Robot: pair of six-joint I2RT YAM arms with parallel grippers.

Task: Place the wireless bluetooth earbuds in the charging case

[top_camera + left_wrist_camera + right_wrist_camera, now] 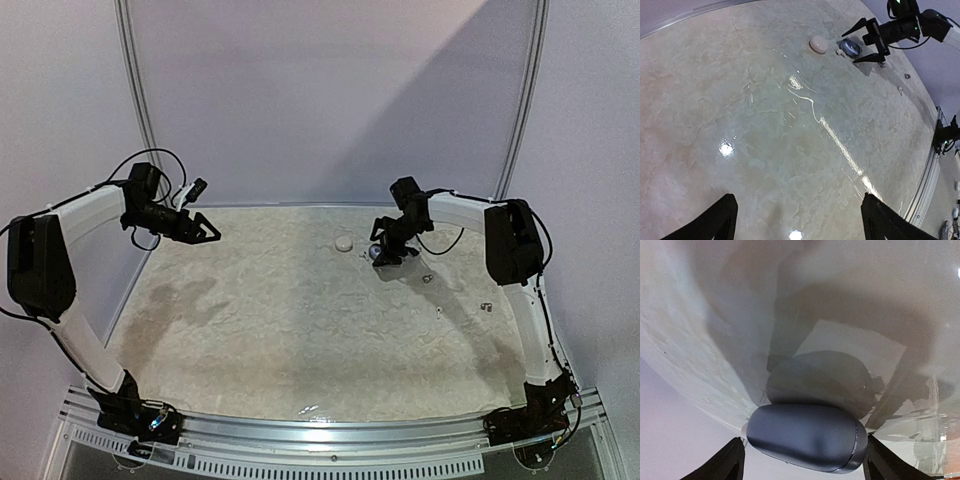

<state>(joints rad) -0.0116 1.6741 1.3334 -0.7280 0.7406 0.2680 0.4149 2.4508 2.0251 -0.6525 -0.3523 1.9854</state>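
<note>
The charging case (pixel 807 435) is a dark oval pod lying closed on the table (pixel 300 320). My right gripper (pixel 802 452) is open astride it: the right finger touches its end and a small gap shows at the left finger. From above, the charging case (pixel 378 253) sits at the tips of the right gripper (pixel 385 250). Tiny grey earbuds lie loose to its right: one earbud (pixel 427 278), a second (pixel 438 313) and a third (pixel 487 306). My left gripper (pixel 205 232) hangs open and empty over the far left (pixel 797 200).
A small round white case (pixel 344 242) lies just left of the dark one, also seen in the left wrist view as the white case (pixel 818 44). The table's curved metal rim (pixel 330 425) runs along the near edge.
</note>
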